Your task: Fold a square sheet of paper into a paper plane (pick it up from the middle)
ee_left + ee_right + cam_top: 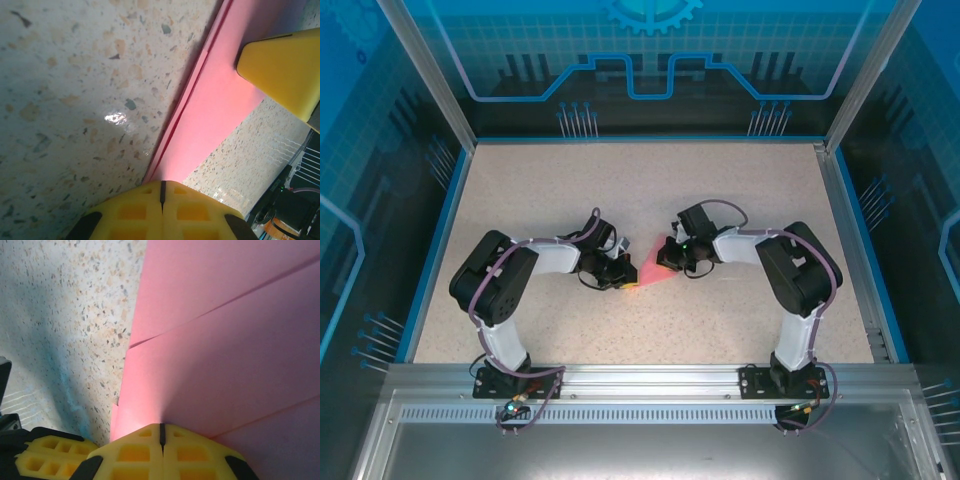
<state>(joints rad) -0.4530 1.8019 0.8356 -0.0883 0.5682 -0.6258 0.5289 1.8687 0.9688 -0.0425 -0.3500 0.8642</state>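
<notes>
The pink sheet of paper [649, 272] lies on the table, folded in layers into a wedge that narrows toward the left. My left gripper [624, 281] is shut, its yellow tips down on the narrow end of the paper [215, 110]. My right gripper [669, 263] is shut too, its tips set on the wide end, where overlapping flaps and creases of the paper [225, 340] show. In the left wrist view the shut left gripper [162, 186] sits at the bottom. In the right wrist view the shut right gripper [161, 427] meets the paper. I cannot tell whether either pinches a layer.
The speckled table [720, 190] has a blue rim and glass walls on three sides. Both arms bend inward and their heads nearly meet at the middle. One of the right gripper's yellow fingers [282, 70] rests on the paper close to the left one.
</notes>
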